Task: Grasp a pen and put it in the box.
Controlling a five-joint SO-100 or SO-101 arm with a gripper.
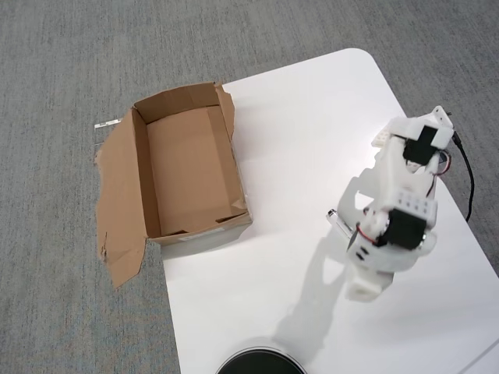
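Note:
The pen (pixel 337 221) lies on the white table (pixel 296 132) at the right of the overhead view. Only its dark end and a short white stretch show; the rest runs under my arm. My gripper (pixel 365 282) hangs just below and right of that end. Seen from above, the white housing hides its partly open jaws, so I cannot tell whether they touch the pen. The box (pixel 191 167), brown cardboard, stands open and empty at the table's left edge, with its torn flap (pixel 117 202) spread out to the left.
Grey carpet (pixel 62 62) surrounds the table on the left and top. A black round object (pixel 261 364) pokes in at the bottom edge. A black cable (pixel 468 183) runs from the arm's base along the table's right edge.

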